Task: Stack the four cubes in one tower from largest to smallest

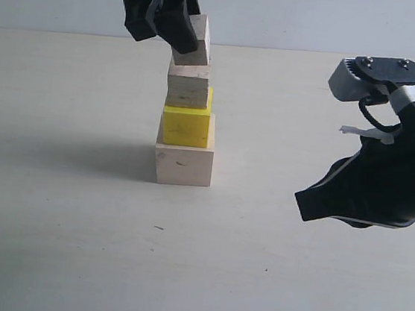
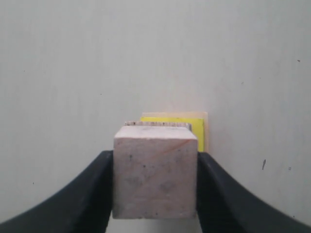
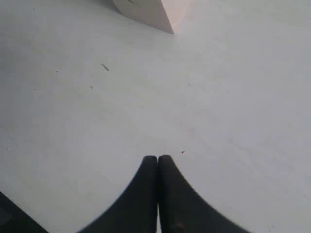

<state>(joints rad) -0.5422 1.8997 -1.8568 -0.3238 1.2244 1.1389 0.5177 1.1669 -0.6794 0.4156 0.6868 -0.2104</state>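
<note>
My left pincer [image 2: 155,194] is clamped on the smallest wood cube [image 2: 155,177]. One black finger [image 2: 87,194] presses on each of two opposite faces, and nothing else is between them. In the exterior view the cube sits tilted in my grip rather than square.

Directly beneath it is the small wood cube [image 1: 188,87]. The held cube's lower edge comes right down to that cube's top face, but I cannot tell whether the two touch or a sliver of air remains.

Under the small wood cube is the yellow cube [image 1: 187,127], and under that the large wood cube [image 1: 183,165], which rests flat on the table [image 1: 70,245]. These three stand upright as the tower [image 1: 186,134]. Looking down past my grip, a strip of yellow and a thinner strip of pale wood show beyond one side of the held cube, so the lower blocks reach out further there than the cube I carry.

My right pincer [image 3: 158,162] is well apart from the left one, off to the side of the tower. Its fingertips are pressed together with nothing between them, and it hangs well above bare table. From there only one corner of the large wood cube is in sight, some way ahead of the tips.
</note>
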